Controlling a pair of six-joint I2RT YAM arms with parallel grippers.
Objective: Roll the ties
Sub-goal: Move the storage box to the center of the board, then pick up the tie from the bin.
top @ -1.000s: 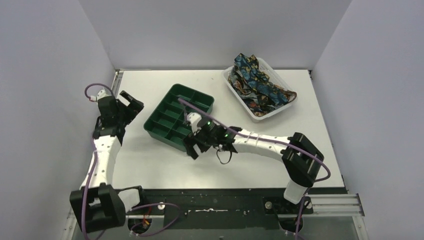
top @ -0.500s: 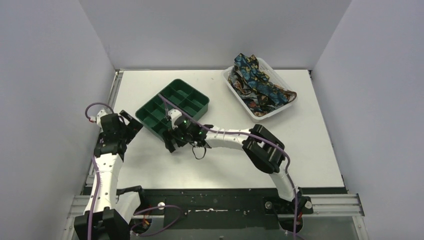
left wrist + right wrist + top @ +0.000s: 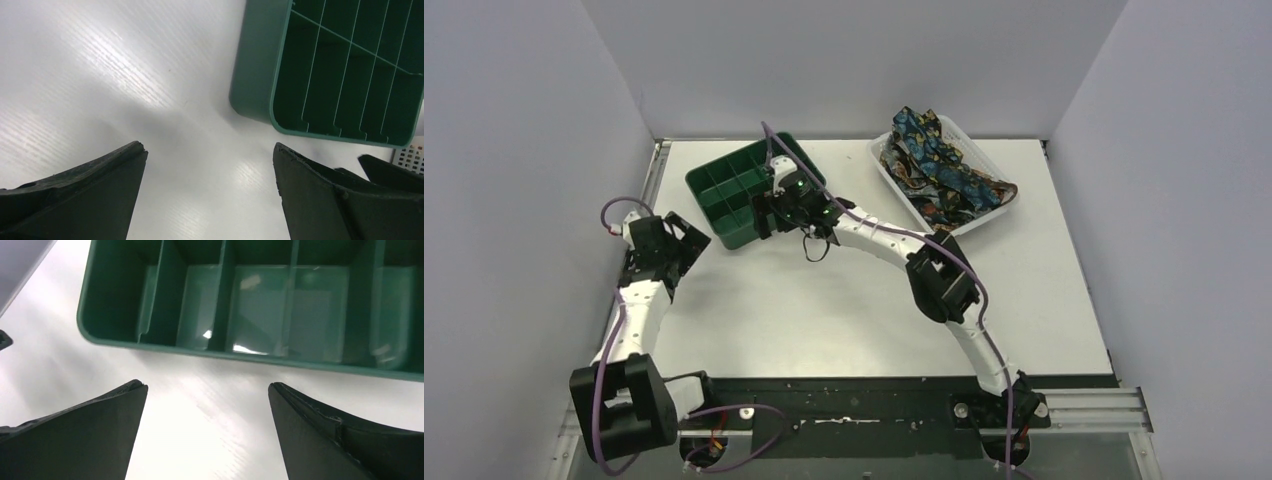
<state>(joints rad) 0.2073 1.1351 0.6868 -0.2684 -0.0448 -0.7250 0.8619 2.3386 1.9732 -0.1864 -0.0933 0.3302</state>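
- Top external view first: the ties are heaped together in a tangled pile, dark fabric busy with blue, orange and brown pattern, way over at the far right of the table.
- That whole pile sits inside the white mesh basket, with one end of the fabric spilling toward the basket's right rim. Only the right arm is anywhere near it!
- Well apart from the basket, at the far left-centre, there's the green compartment tray, turned at an angle. Every compartment that shows is bare.
- Right gripper is reaching clear across the table and hangs at the tray's near-right edge. Its arm bends in a long arc back to its base.
- Right wrist view now: the right gripper has its jaws spread wide with nothing between them but white tabletop. The tray's long wall runs across just ahead of the fingertips. Whether they touch it, can't tell.
- Left gripper is low over the table at the left side, just beside the tray's near-left corner and apart from it.
- Left wrist view confirms it: the left gripper is gaping wide and holding nothing, bare table under it. The tray's rounded corner sits up ahead to the right.
- Tiny sliver of white mesh peeks in at the right edge of that view, past the tray.
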